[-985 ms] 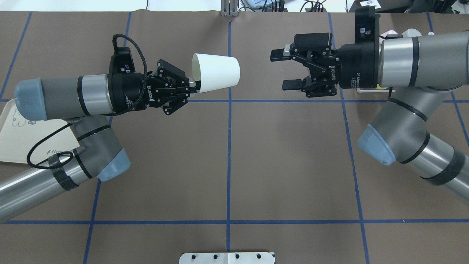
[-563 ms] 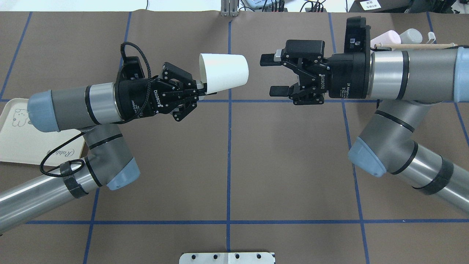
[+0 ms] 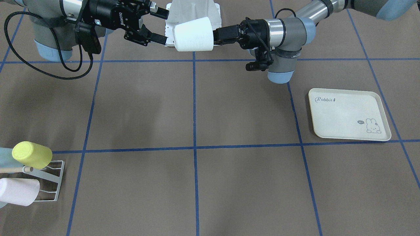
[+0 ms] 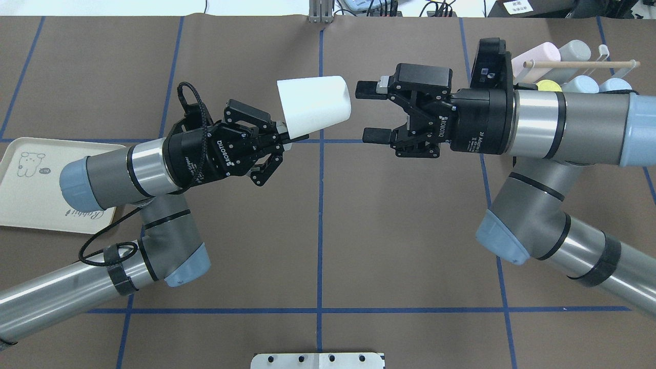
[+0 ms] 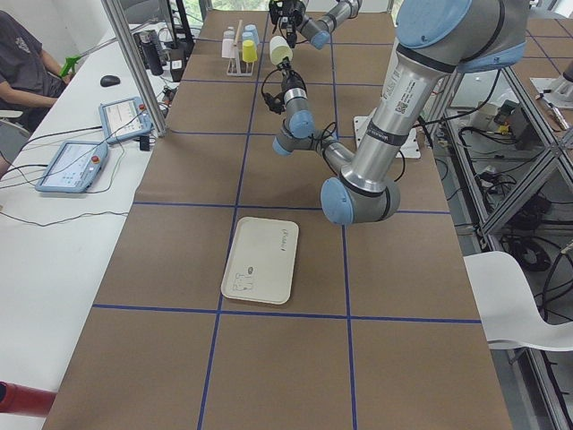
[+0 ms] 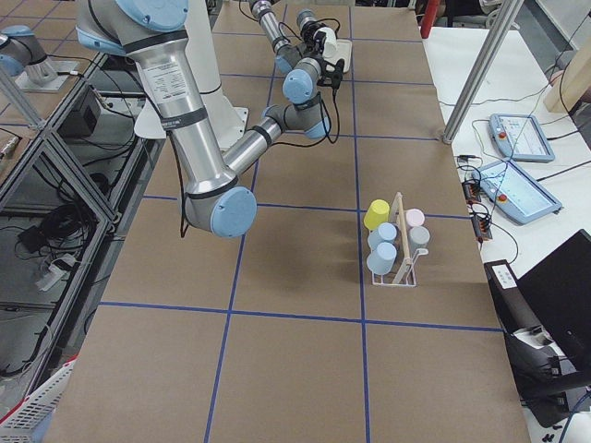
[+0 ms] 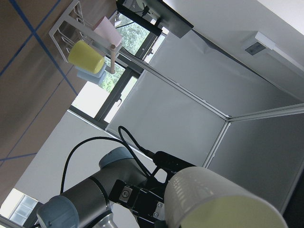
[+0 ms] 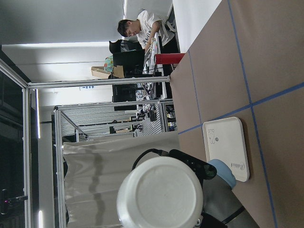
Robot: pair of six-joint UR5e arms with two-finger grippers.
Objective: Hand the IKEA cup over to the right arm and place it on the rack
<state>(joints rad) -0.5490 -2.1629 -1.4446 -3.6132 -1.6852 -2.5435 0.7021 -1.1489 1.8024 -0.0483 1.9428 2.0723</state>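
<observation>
The white IKEA cup (image 4: 313,105) lies sideways in the air over the table's far middle, its base pointing at the right arm (image 4: 543,123). My left gripper (image 4: 287,134) is shut on the cup's rim. My right gripper (image 4: 370,111) is open, its jaws level with the cup's base and a short gap away from it. The front view shows the same cup (image 3: 193,34) between the right gripper (image 3: 164,27) and the left gripper (image 3: 216,35). In the right wrist view, the cup's round base (image 8: 161,192) faces the camera. The rack (image 4: 589,64) stands at the far right.
The rack (image 3: 59,178) holds several cups, among them yellow (image 3: 32,154) and pink (image 3: 18,191) ones. A cream rabbit-print tray (image 4: 31,195) lies at the left by the left arm. A person (image 5: 18,54) sits at a side desk with tablets.
Both grippers have closed in on each other: the left one carried the cup rightward, and the open right one moved left, shrinking the gap. The left arm's wrist has swung nearer.
</observation>
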